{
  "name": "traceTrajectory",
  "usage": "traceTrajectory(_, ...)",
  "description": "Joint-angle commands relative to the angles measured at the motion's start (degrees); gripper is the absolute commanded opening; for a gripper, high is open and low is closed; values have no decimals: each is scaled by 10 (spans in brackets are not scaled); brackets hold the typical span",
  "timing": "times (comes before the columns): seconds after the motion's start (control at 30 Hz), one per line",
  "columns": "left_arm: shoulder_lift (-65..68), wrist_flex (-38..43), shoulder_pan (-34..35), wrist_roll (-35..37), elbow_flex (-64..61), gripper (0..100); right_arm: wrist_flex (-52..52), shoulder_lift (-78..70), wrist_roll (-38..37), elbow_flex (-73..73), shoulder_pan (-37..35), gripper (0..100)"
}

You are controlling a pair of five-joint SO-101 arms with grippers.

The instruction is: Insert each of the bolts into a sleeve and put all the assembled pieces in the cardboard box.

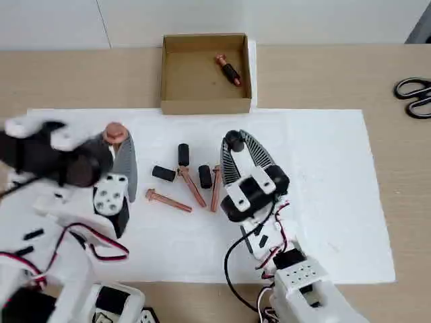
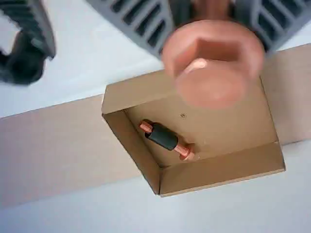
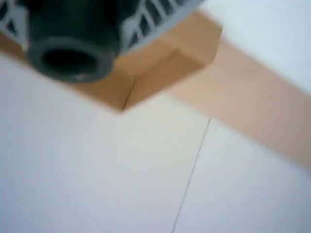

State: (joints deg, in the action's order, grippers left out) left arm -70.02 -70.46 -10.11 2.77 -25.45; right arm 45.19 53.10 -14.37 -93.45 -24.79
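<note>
copper hex-headed bolt (image 2: 211,58) pinched in left claw (image 1: 116,138), black tubular sleeve (image 3: 73,48) pinched in right claw (image 1: 236,139).

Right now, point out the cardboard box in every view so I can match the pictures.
High view: cardboard box at top centre, one assembled piece inside.
Left wrist view: the box lies beyond the gripped bolt, same piece inside.
Right wrist view: one box corner behind the gripped sleeve.
Shared landmark: the bare brown table beside the box.
</note>
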Motion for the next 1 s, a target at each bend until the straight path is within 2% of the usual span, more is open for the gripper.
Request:
traceTrajectory(0.0, -64, 76, 4, -1, -105, 6, -13, 109, -39, 3, 7, 5)
traceTrajectory(0.13, -121, 153, 4, -1, -189, 6, -145, 245, -112, 2, 7, 5)
traceTrajectory(0.27, -135, 189, 4, -1, -217, 6, -319, 379, -118, -10, 7, 5)
traceTrajectory(0.4, -102, 227, 0, 3, -210, 6, -421, 490, -105, -31, 4, 5)
traceTrajectory(0.63, -7, 321, -107, 3, -128, 6, -436, 502, 20, -30, -8, 5)
traceTrajectory(0.8, 93, 327, -177, 4, -38, 6, -442, 499, 117, -30, -7, 5)
traceTrajectory(0.97, 195, 327, -261, 4, 45, 6, -442, 496, 132, -30, -8, 5)
